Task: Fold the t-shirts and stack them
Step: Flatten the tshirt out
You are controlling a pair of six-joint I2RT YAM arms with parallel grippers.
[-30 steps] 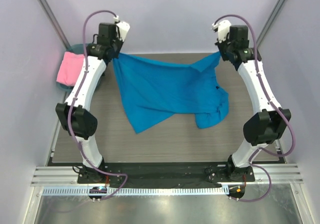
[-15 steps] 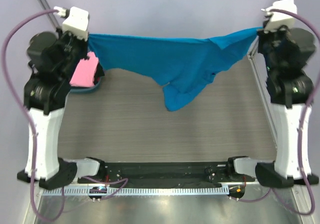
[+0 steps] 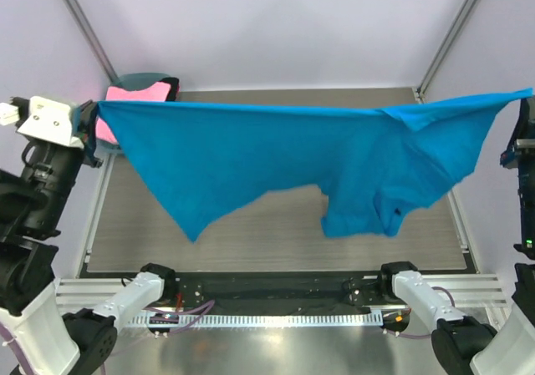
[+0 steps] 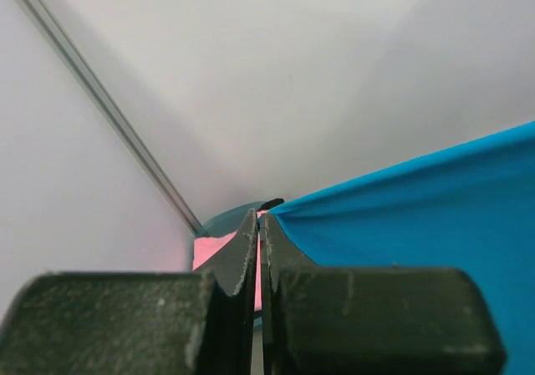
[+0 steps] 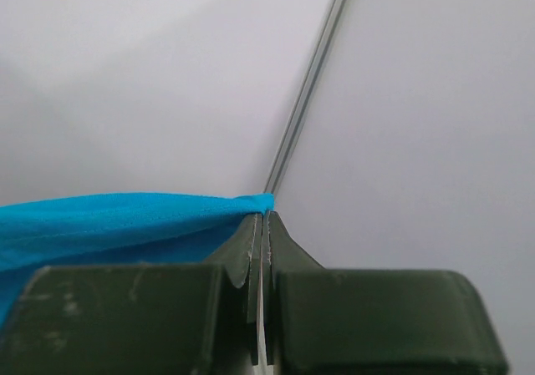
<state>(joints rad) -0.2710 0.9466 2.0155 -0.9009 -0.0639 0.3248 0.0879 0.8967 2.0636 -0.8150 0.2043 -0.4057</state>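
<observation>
At far left the basket (image 3: 136,78) holds a pink t-shirt (image 3: 138,93); left hand (image 4: 259,221) and right hand (image 5: 262,217) clamp the blue t-shirt (image 3: 276,162).

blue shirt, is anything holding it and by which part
The blue shirt is held by both arms: the left gripper pinches its left end, the right gripper its right end, jaws shut on the top edge.

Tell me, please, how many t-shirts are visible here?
2. The blue t-shirt hangs stretched between the left hand and the right hand; the pink t-shirt lies in the basket at the far left. A dark cloth beside it may be a third.
</observation>
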